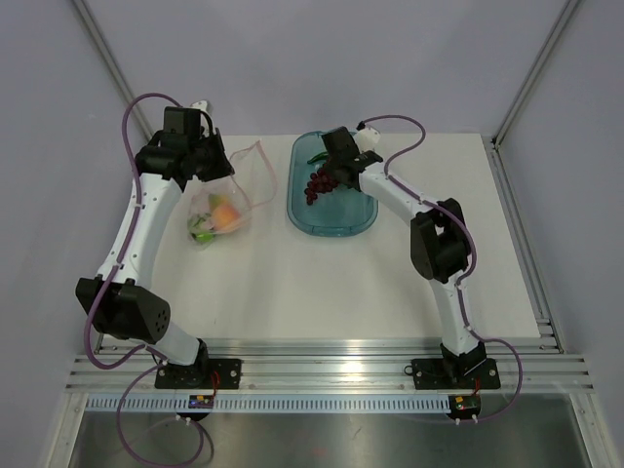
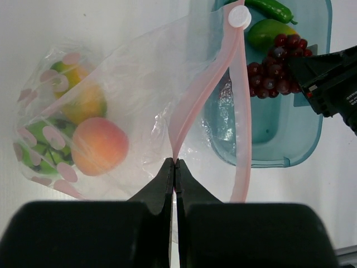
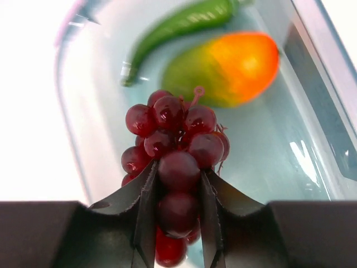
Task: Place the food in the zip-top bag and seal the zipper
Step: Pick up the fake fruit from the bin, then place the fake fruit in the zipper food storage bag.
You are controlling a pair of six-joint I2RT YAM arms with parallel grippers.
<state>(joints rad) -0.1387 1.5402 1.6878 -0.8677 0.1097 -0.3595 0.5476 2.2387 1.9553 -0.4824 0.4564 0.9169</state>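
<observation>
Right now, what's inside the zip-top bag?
Through the clear zip-top bag: a peach-pink fruit, an orange-green mango and a green round fruit. The peach covers part of the others and the crinkled plastic blurs them, so anything behind them cannot be seen.

A white table (image 1: 322, 283) is enclosed by plain pale grey walls (image 1: 331, 58). Aluminium posts (image 1: 105, 54) are seen rising at 11 and 1 o'clock. Ribbed aluminium rails (image 1: 327, 353) are laid along the table's edge at 6 o'clock, with a dull metal sheet (image 1: 331, 439) beyond them. Soft, even light is cast throughout.
</observation>
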